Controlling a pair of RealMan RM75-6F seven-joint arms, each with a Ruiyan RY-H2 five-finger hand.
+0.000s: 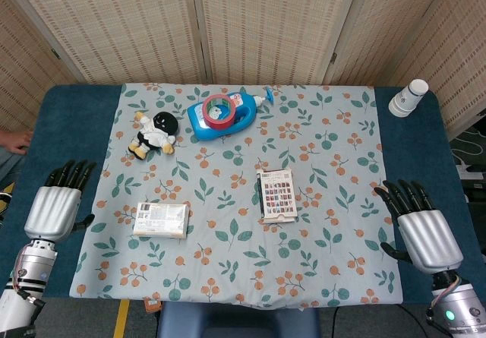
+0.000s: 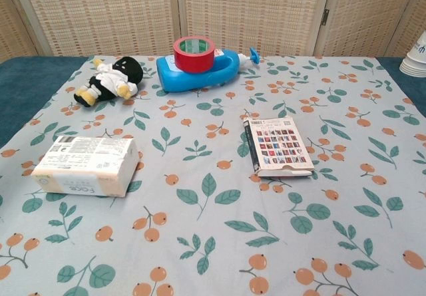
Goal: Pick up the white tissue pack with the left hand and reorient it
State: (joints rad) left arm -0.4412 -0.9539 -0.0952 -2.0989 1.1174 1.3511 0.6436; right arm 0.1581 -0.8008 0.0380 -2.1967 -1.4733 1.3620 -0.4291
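We see a tabletop [image 1: 68, 118] under a leaf-printed cloth [image 1: 334, 163], woven screens [image 1: 266, 19] behind. The white tissue pack [image 2: 86, 165] lies flat near the left side. Left hand [image 1: 55, 209] and right hand [image 1: 425, 232] rest open, holding nothing.

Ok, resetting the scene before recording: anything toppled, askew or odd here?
The blue bottle lies on its side with a red tape roll resting on it. The plush doll lies flat too. Nothing spilled or visibly damaged.
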